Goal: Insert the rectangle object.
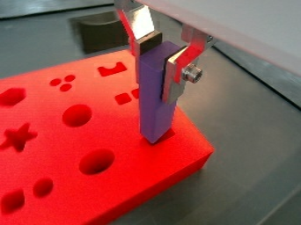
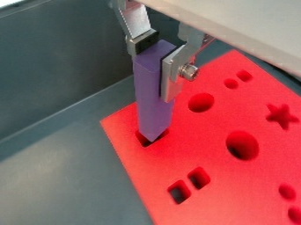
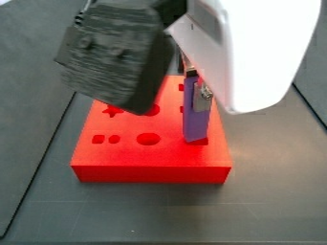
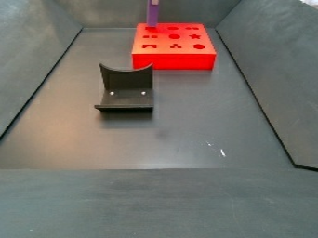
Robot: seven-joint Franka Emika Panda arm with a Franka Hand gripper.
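Note:
The rectangle object [image 1: 157,97], a slim purple-blue bar, stands upright with its lower end at the red block [image 1: 70,167], at a corner. In a wrist view [image 2: 153,92] its tip sits in a dark hole near the block's edge. My gripper [image 1: 163,54] is shut on the bar's upper end, silver fingers [image 1: 179,72] on both sides. In a side view the bar [image 3: 194,110] stands on the block [image 3: 153,158] below my wrist. In a side view the bar [image 4: 152,11] shows at the far left corner of the block [image 4: 174,46]; the gripper is out of frame there.
The red block has several shaped holes: round [image 1: 97,160], star [image 1: 18,136], small squares [image 2: 188,185]. A dark grey curved holder [image 4: 125,88] stands in the middle of the bin floor. Sloped grey bin walls [image 4: 37,84] surround the floor.

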